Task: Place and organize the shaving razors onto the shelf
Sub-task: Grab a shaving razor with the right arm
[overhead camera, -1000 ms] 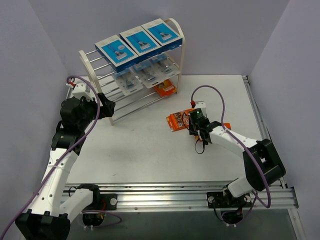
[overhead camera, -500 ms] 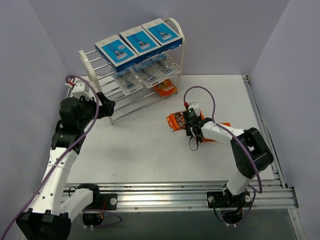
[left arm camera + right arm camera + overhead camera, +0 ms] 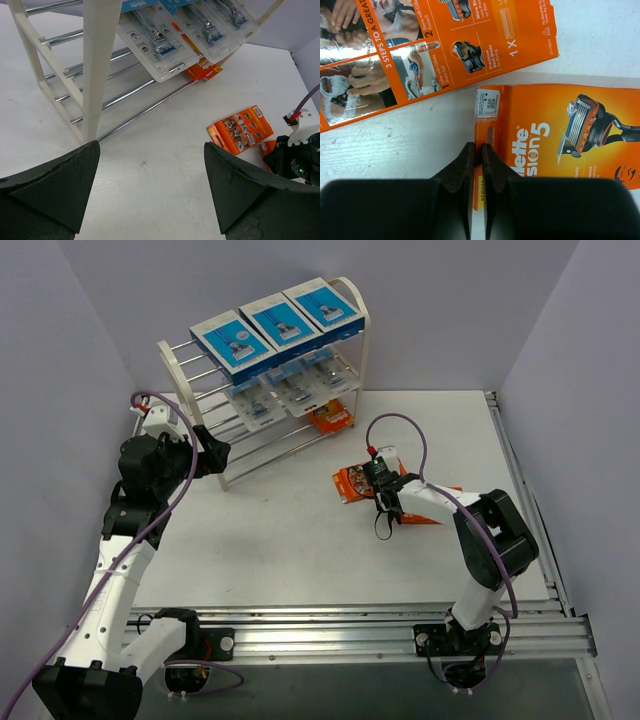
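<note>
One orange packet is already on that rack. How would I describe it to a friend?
Find the white shelf at the back left of the table. Look at its right end, on a lower tier beneath the clear blister packs. There sits the only orange pack on the shelf; the other orange packs lie on the table.
</note>
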`<control>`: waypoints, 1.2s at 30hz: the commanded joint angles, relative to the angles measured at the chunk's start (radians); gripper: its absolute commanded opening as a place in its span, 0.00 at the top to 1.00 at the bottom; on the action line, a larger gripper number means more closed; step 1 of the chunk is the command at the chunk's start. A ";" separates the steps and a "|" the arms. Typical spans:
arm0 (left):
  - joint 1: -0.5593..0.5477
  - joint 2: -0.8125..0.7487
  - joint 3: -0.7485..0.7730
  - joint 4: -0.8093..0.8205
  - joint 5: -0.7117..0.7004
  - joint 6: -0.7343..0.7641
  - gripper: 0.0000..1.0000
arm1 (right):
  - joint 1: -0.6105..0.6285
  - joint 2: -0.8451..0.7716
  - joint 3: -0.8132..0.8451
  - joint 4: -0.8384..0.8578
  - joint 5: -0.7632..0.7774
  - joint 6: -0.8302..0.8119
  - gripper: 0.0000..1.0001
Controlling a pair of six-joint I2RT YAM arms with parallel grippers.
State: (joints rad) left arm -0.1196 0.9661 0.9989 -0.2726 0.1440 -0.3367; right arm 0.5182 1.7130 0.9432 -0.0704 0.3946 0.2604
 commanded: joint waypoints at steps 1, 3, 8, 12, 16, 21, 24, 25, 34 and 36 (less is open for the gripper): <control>0.011 -0.001 0.017 0.055 0.016 -0.005 0.06 | 0.003 -0.019 0.017 -0.037 0.053 0.005 1.00; 0.011 0.000 0.017 0.055 0.020 -0.007 0.06 | 0.005 -0.030 0.019 -0.051 0.044 0.005 1.00; 0.012 -0.006 0.020 0.053 0.019 -0.005 0.06 | 0.005 -0.117 0.016 -0.083 0.013 0.022 1.00; 0.012 -0.010 0.020 0.052 0.020 -0.005 0.06 | 0.006 -0.246 0.032 -0.141 -0.019 0.040 1.00; 0.012 -0.013 0.018 0.053 0.022 -0.005 0.06 | 0.042 -0.395 0.068 -0.155 -0.063 0.014 1.00; 0.011 -0.018 0.020 0.050 0.023 -0.005 0.06 | 0.156 -0.451 0.106 -0.161 -0.115 -0.010 1.00; 0.011 -0.018 0.020 0.050 0.020 -0.004 0.06 | 0.216 -0.452 0.111 -0.132 -0.180 -0.015 1.00; 0.011 -0.020 0.020 0.050 0.022 -0.004 0.06 | 0.264 -0.451 0.105 -0.115 -0.197 -0.018 1.00; 0.006 -0.023 0.018 0.046 0.008 0.001 0.06 | 0.610 -0.385 0.117 0.017 -0.295 -0.082 1.00; 0.005 -0.023 0.018 0.047 0.002 0.002 0.06 | 0.683 -0.372 0.106 0.037 -0.324 -0.105 1.00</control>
State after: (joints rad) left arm -0.1150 0.9611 0.9989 -0.2729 0.1535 -0.3367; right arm 1.1290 1.3300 1.0325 -0.1009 0.1242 0.2081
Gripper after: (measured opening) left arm 0.942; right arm 0.009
